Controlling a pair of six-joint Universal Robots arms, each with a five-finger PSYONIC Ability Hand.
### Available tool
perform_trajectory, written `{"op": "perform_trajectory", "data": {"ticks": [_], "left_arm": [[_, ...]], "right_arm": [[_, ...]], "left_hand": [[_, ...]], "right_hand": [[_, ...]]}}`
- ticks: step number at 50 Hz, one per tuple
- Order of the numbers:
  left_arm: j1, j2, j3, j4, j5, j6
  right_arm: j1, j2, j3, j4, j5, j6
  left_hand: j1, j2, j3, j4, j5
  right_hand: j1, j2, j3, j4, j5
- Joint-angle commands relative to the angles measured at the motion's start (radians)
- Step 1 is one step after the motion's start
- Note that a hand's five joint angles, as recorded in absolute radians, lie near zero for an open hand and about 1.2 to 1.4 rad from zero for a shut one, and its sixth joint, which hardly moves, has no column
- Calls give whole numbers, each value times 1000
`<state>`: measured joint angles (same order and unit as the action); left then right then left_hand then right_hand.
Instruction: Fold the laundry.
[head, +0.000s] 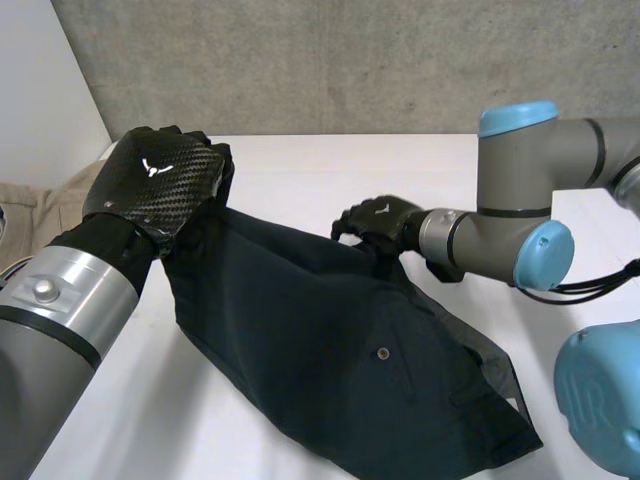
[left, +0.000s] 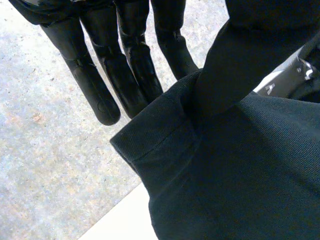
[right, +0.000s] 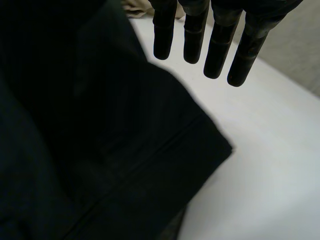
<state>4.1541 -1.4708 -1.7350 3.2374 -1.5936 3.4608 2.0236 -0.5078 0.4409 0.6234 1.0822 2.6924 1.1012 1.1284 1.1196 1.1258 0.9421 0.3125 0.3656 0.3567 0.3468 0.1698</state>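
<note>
A dark garment (head: 340, 340) lies spread across the white table (head: 290, 170), with a small button on its upper face. My left hand (head: 160, 180) holds its far left corner lifted off the table. In the left wrist view that hemmed corner (left: 150, 145) is pinched between the thumb and the straight fingers (left: 95, 85). My right hand (head: 375, 222) hovers at the garment's far edge near the middle. Its fingers (right: 220, 45) hang straight over bare table with nothing in them, and a folded corner of the garment (right: 100, 150) lies under the palm.
A beige cloth (head: 40, 205) lies at the table's left edge, and a bit of it (right: 137, 7) appears past the right hand's fingers. A concrete wall (head: 350, 60) stands behind the table. The garment's near right end lies short of my right arm's blue joint.
</note>
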Motion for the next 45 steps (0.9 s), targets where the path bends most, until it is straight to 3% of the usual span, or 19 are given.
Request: {"op": "perform_trajectory", "data": {"ticks": [1, 3, 5, 15, 22, 27, 32, 37, 45], "left_arm": [[-2, 12, 0, 2, 0, 0], [0, 10, 0, 4, 0, 1], [-2, 4, 2, 5, 1, 1], [15, -34, 23, 13, 3, 1], [20, -94, 49, 15, 3, 0], [18, -209, 67, 15, 4, 0], [18, -353, 138, 12, 1, 1], [21, -473, 279, 15, -3, 12], [28, -551, 651, 114, -9, 11]], "right_arm": [[3, 49, -16, 67, -70, -51], [3, 49, -21, 78, -82, -63], [3, 38, -33, 79, -71, -69], [-23, -170, -79, 90, 1, -39], [-69, -422, 172, 160, 30, -103], [-72, -560, 448, 185, 112, -279], [-65, -565, 527, 138, 222, -324], [-59, -522, 507, -40, 297, -301], [-57, -456, 270, -394, 358, -194]], "left_hand": [[193, 166, 174, 168, 177], [193, 166, 174, 168, 177], [193, 166, 174, 168, 177], [193, 166, 174, 168, 177], [190, 163, 171, 165, 174], [190, 163, 171, 165, 174], [193, 166, 174, 168, 177], [219, 192, 201, 194, 204], [272, 245, 254, 247, 257]], "right_hand": [[211, 158, 167, 177, 180], [569, 516, 525, 535, 537], [1081, 1028, 1037, 1047, 1050], [1084, 1031, 1040, 1049, 1052], [1084, 1031, 1040, 1049, 1052], [1084, 1031, 1040, 1049, 1052], [1084, 1031, 1040, 1049, 1052], [1084, 1031, 1040, 1049, 1052], [1084, 1031, 1040, 1049, 1052]]}}
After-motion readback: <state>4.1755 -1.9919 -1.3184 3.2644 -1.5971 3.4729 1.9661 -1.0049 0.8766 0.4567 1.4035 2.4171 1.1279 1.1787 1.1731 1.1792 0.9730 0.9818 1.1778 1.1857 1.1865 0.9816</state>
